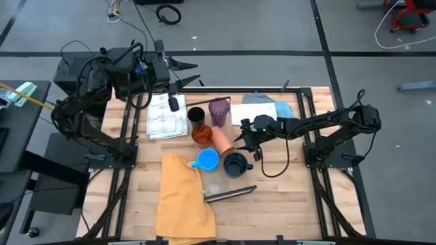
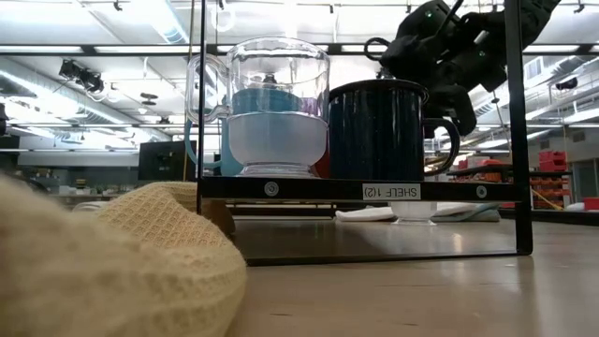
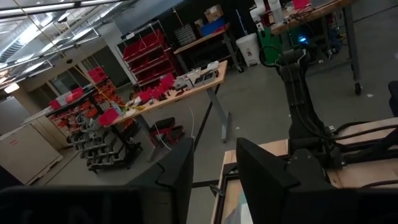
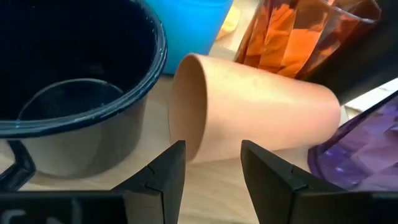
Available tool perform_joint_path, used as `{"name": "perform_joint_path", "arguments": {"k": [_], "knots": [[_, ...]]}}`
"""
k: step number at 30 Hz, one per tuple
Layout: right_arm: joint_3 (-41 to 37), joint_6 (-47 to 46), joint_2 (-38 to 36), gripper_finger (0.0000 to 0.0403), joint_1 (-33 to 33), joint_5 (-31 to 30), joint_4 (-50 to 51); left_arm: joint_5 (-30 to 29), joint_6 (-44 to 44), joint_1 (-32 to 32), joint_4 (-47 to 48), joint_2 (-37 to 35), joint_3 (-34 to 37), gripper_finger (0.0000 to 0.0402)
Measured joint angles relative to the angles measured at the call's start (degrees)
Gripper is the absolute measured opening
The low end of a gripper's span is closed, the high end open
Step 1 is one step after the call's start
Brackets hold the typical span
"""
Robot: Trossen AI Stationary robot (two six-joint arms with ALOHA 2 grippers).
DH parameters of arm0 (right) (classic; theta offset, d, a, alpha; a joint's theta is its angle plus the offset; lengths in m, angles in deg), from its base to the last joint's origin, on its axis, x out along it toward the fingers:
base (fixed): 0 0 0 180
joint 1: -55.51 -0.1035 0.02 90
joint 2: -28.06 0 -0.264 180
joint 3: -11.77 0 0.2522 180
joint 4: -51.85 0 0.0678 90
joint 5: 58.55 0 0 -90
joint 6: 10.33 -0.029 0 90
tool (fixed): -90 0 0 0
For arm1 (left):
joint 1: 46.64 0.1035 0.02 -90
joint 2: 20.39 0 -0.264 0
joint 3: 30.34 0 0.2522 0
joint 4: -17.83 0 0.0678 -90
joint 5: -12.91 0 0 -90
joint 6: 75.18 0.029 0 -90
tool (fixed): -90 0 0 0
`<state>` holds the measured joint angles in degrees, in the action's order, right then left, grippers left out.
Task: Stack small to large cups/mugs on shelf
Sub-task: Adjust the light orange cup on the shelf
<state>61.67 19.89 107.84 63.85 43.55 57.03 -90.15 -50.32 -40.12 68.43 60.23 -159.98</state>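
Close by, the right tool hangs open over the peach cup, which lies tipped on its side between the dark navy mug and the orange tumbler. Farther off, the left tool hovers past the table's far edge, fingers parted, empty.

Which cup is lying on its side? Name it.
The peach cup. It lies tipped over on the shelf, open mouth facing the right gripper, between the dark navy mug and the orange tumbler; those stand upright.
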Motion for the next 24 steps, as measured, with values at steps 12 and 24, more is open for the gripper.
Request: {"name": "perform_joint_path", "arguments": {"k": [12, 24], "knots": [[0.00, -0.68, 3.29, 0.0178, 0.00, -1.82, -4.18, 0.00, -0.26, 0.00, 0.37, 0.00, 0.00, 0.0132], [0.00, -2.21, 3.29, 0.0173, 0.02, -2.87, -4.80, 0.00, -0.26, 0.00, 1.01, 0.00, 0.00, 0.0125]]}}
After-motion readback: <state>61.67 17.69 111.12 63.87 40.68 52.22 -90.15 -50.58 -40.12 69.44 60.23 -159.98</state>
